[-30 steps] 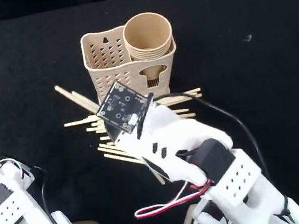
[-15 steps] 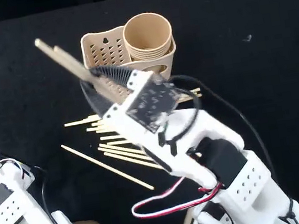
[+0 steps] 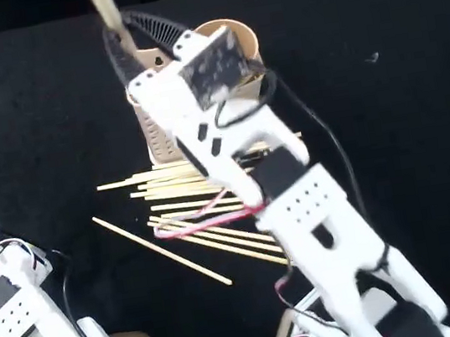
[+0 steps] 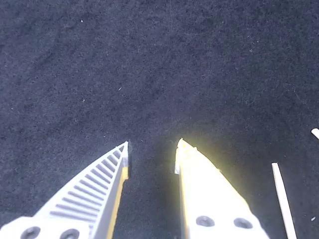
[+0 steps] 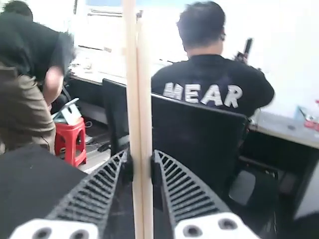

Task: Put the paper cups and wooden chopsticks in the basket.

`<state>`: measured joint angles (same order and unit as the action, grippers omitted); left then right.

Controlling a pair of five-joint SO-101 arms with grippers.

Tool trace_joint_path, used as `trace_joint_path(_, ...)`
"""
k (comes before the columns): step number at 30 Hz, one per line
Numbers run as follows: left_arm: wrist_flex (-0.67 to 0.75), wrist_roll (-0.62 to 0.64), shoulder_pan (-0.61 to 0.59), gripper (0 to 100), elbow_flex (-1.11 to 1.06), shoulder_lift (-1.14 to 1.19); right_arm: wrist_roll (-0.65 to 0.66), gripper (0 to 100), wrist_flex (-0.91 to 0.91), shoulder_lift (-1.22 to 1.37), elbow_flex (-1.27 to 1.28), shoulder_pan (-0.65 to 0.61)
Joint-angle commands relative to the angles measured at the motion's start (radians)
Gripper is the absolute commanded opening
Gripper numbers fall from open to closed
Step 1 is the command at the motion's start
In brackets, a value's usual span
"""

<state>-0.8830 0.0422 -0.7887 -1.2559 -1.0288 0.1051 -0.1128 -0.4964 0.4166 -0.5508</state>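
Meanwhile, the left gripper (image 4: 152, 154) is hanging with its jaws parted over the black cloth table (image 4: 149, 59), holding nothing. Farther right, loose pale wooden chopsticks (image 3: 198, 215) are lying fanned out before the beige perforated plastic basket (image 3: 157, 136). The right gripper (image 5: 141, 157) is clenching a raised pair of chopsticks (image 5: 133, 74) above the basket, where stacked tan paper cups (image 3: 248, 38) are sitting. Light, stiff and slick, the sticks are probably best pinched mid-length.
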Motion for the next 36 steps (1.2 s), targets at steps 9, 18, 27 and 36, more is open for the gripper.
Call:
trace_joint_path(9, -0.008, 0.008, -0.004, 16, 0.054, -0.014, -0.026, 1.3, 0.026, 0.13, -0.044, 0.057)
trace_joint_path(18, -0.008, 0.008, -0.004, 16, 0.054, -0.014, -0.086, 19.4, -0.242, 0.128, -0.143, 0.058)
trace_joint_path(27, -0.008, 0.008, -0.004, 16, 0.054, -0.014, -0.089, 18.1, -0.586, 0.021, -0.404, 0.055)
trace_joint_path(36, -0.009, 0.008, 0.038, 16, 0.053, -0.011, -0.04, 18.0, -1.382, -0.133, -0.398, 0.057)
